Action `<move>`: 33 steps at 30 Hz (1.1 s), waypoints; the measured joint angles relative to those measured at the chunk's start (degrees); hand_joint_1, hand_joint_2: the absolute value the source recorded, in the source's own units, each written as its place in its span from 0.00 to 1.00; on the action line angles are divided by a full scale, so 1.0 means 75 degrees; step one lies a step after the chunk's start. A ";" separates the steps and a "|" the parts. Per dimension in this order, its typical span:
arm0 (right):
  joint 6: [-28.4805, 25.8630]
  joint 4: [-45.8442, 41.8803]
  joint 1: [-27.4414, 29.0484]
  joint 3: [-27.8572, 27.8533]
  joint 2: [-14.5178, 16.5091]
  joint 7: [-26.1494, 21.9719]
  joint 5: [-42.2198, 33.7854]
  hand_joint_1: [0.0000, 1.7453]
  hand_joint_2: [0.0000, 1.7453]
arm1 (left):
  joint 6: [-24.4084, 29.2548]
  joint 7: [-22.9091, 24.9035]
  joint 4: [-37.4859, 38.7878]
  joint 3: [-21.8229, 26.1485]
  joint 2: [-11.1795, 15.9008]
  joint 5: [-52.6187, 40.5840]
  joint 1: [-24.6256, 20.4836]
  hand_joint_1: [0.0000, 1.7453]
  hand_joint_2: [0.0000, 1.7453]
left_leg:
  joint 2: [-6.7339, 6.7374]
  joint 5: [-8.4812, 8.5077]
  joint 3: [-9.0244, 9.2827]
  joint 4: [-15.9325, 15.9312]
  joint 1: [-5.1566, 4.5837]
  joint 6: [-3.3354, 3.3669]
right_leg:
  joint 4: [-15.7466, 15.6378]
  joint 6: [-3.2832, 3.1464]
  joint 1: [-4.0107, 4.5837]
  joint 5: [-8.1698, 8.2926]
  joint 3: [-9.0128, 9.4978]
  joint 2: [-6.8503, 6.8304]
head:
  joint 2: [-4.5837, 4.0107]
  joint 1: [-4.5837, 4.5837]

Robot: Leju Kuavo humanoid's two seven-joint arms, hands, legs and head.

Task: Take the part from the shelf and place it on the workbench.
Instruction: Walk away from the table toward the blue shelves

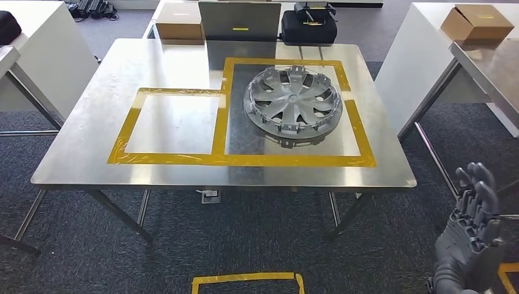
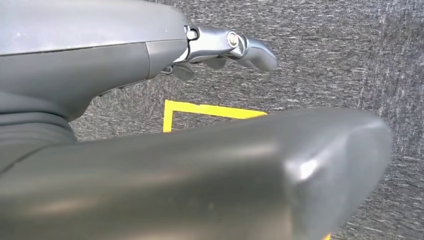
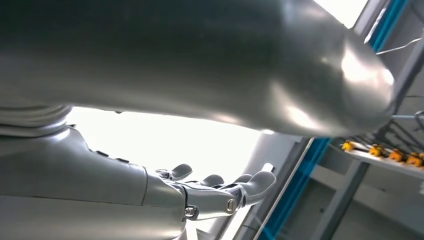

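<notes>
Looks like your part, the hubcap (image 1: 293,105), is already sitting on the workbench (image 1: 85,147), inside the bigger of the two yellow tape boxes (image 1: 294,160). So I'd call the placing step done. Your right hand (image 1: 469,239) is well off the workbench's near right corner, fingers spread, holding nothing. Left hand (image 2: 227,47) hangs over carpet with nothing in it; I can't tell how far its fingers are curled. Next move, I'd guess, is just backing away.

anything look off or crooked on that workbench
Mostly tidy. The hubcap lies flat inside the larger yellow tape rectangle on the workbench, with no visible damage. The tape round the smaller rectangle looks slightly wrinkled. Both hands hold nothing.
</notes>
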 joint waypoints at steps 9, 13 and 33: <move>0.0560 0.0027 0.0220 -0.0587 0.0271 0.0002 -0.0141 0.00 0.00 | -0.0016 -0.0017 0.0004 0.0000 -0.0088 -0.0124 0.0007 0.00 0.00 | -0.0022 0.0091 -0.0373 0.0233 -0.0018 -0.0278 | -0.2290 -0.0426 0.0115 0.0524 0.1345 -0.0065 | 0.0000 0.0058; 0.0781 0.0170 0.0365 -0.0871 0.0554 0.0003 -0.0221 0.00 0.00 | -0.0019 -0.0044 0.0007 0.0000 -0.0071 -0.0141 0.0013 0.00 0.00 | -0.0046 -0.1062 -0.0800 0.1921 0.0040 -0.0447 | -0.2228 -0.0457 0.0065 0.0812 0.0947 -0.0092 | 0.0000 0.0001; 0.1987 0.2468 0.0225 -0.2560 0.1637 0.0132 0.0523 0.00 0.00 | -0.0043 -0.0095 -0.0004 0.0005 -0.0085 -0.0274 0.0037 0.00 0.00 | -0.0013 0.0275 -0.0393 0.0087 0.0018 -0.0058 | -0.1032 -0.0130 0.0028 0.0297 0.0913 -0.0042 | 0.0000 0.0055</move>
